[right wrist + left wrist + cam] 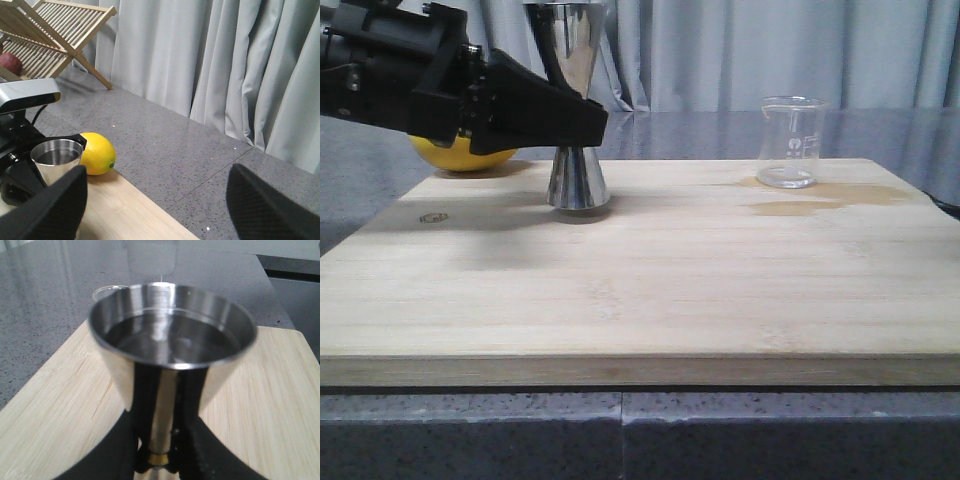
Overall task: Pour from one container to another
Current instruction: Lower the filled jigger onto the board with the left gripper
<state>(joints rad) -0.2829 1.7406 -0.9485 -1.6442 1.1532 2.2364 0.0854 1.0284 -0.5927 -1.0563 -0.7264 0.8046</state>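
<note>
While my left tool [582, 118] clenches the jigger [576, 110] at its waist, my right tool [155, 210] stands released
The glass beaker [790, 142], well off beyond the jigger, looks light, slick, breakable; I'd take it mid-wall

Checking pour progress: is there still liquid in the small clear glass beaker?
No, the small clear glass beaker stands upright and looks empty in the front view, on a wet stain on the wooden board.

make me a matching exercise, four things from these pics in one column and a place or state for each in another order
1. jigger
2. beaker
3. lemon
4. right gripper

a. open, holding nothing
b. yellow, on the board's far left corner
c. empty, beside a wet patch
d. gripped at its waist, liquid in the top cup

Pairs: 1-d, 2-c, 3-b, 4-a
</note>
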